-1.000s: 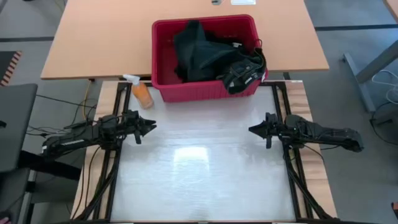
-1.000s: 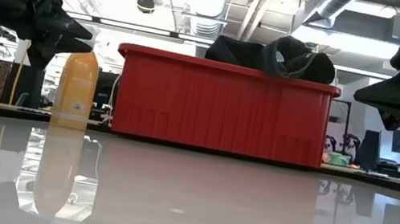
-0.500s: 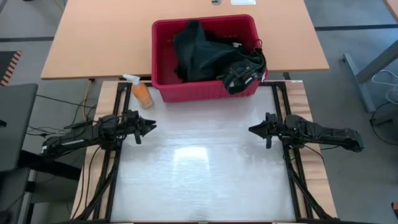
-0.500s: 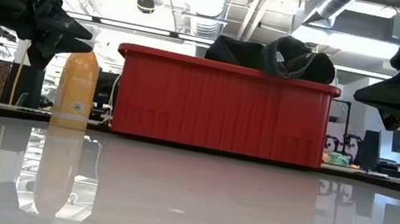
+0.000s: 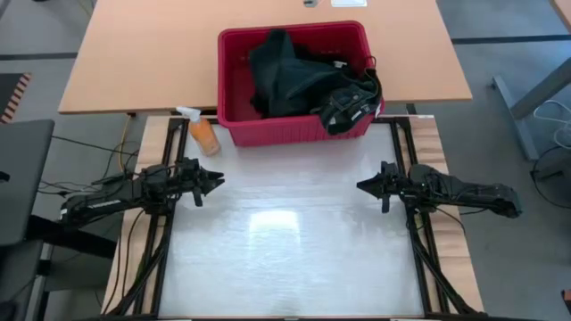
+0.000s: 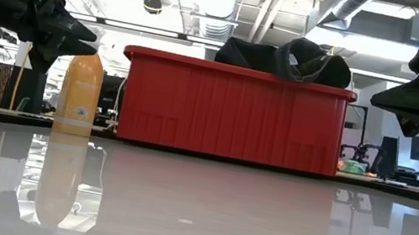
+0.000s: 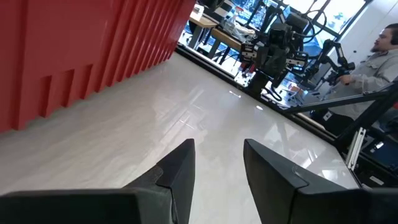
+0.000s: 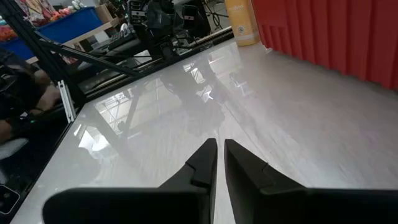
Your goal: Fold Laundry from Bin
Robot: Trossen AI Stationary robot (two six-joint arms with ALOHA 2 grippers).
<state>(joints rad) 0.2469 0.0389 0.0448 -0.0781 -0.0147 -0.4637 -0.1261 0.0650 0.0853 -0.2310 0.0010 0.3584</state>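
The red bin (image 5: 294,132) stands at the far edge of the glossy white table (image 5: 285,241). Dark laundry (image 5: 294,76) is heaped inside it, and one bunch hangs over the near right rim (image 5: 352,111); in the low view the heap (image 6: 295,62) shows above the bin (image 6: 231,113). My left gripper (image 5: 219,183) hovers open over the table's left side, pointing toward the middle, with nothing between its fingers (image 7: 219,146). My right gripper (image 5: 359,185) hovers slightly open over the right side, facing it (image 8: 221,144).
A small orange spray bottle (image 5: 203,132) stands just left of the bin's near left corner. A wooden table (image 5: 134,53) lies beyond the white one. A seated person (image 7: 382,50) shows past the table's right side. The white surface between the grippers is bare.
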